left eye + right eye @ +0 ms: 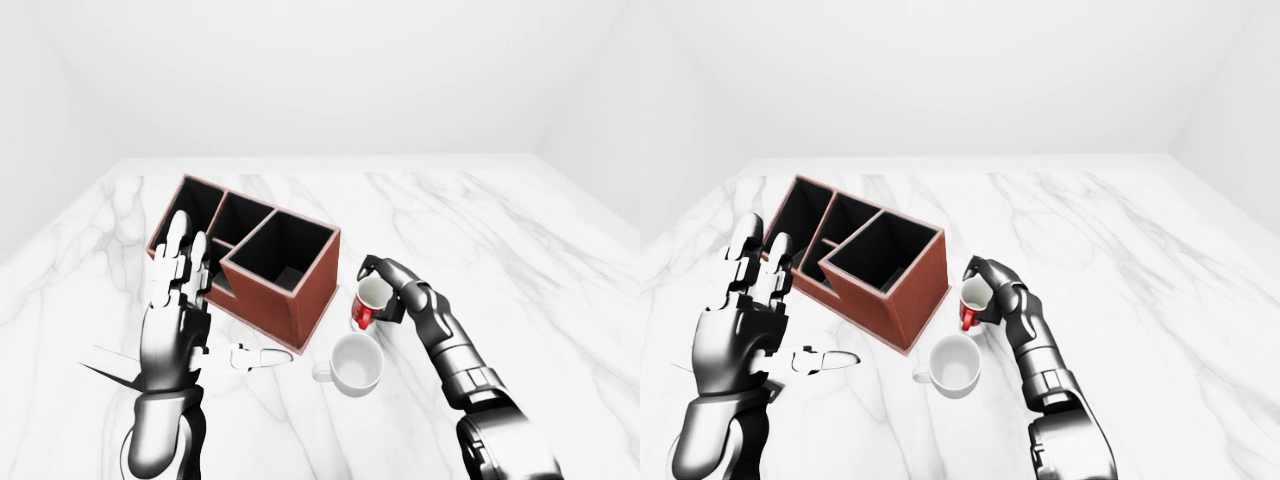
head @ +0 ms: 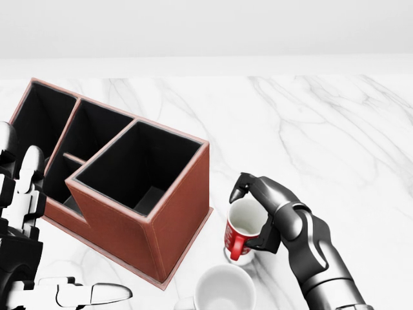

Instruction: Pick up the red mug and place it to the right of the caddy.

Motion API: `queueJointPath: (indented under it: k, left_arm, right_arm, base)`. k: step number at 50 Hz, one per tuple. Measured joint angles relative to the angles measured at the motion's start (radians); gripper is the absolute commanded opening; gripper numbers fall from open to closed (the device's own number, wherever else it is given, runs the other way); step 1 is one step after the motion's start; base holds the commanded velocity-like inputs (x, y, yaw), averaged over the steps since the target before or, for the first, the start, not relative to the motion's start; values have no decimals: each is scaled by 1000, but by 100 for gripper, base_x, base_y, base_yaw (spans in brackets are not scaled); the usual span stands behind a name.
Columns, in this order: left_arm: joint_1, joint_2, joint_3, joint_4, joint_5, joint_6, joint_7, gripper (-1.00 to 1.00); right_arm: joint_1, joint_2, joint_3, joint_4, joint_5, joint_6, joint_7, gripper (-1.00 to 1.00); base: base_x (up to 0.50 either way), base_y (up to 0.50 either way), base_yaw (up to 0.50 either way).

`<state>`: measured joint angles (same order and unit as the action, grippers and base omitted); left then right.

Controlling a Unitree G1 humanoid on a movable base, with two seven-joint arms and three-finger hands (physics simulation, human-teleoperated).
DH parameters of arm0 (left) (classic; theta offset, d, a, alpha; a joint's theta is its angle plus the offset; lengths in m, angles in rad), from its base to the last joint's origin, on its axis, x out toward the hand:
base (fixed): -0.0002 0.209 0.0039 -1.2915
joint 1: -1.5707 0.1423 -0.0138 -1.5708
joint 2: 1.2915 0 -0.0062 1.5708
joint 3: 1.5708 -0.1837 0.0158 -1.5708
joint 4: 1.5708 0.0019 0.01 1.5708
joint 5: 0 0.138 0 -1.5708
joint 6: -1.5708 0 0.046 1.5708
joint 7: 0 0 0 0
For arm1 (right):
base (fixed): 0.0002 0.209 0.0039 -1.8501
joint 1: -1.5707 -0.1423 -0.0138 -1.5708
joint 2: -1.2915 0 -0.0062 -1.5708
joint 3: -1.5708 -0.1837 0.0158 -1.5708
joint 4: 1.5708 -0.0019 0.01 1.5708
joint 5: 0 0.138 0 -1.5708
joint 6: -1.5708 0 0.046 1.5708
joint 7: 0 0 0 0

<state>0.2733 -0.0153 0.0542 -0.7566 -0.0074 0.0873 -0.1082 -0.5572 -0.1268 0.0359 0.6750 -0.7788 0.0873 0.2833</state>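
Head view: the right hand [image 2: 261, 216] has its fingers closed round the red mug [image 2: 242, 230], just right of the caddy [image 2: 122, 187], near a white mug [image 2: 222, 289]; left hand [image 1: 178, 320] spread wide.

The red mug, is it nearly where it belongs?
Nearly. The red mug is already right of the caddy, low over the marble table, with the right hand gripping it. Left: setting it down if not resting, releasing, avoiding the white mug.
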Motion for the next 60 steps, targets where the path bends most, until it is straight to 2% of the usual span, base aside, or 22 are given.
queueJointPath:
  k: [48,60]
  left_arm:
    - [2,-1,6,-8,-6,0,-6,100]
    - [1,-1,6,-7,-6,0,-6,100]
  right_arm:
    - [-84,37,10,281,105,0,-236,-100]
    - [-131,52,-21,343,61,0,-209,-100]
  base:
    - [0,0,0]
    - [0,0,0]
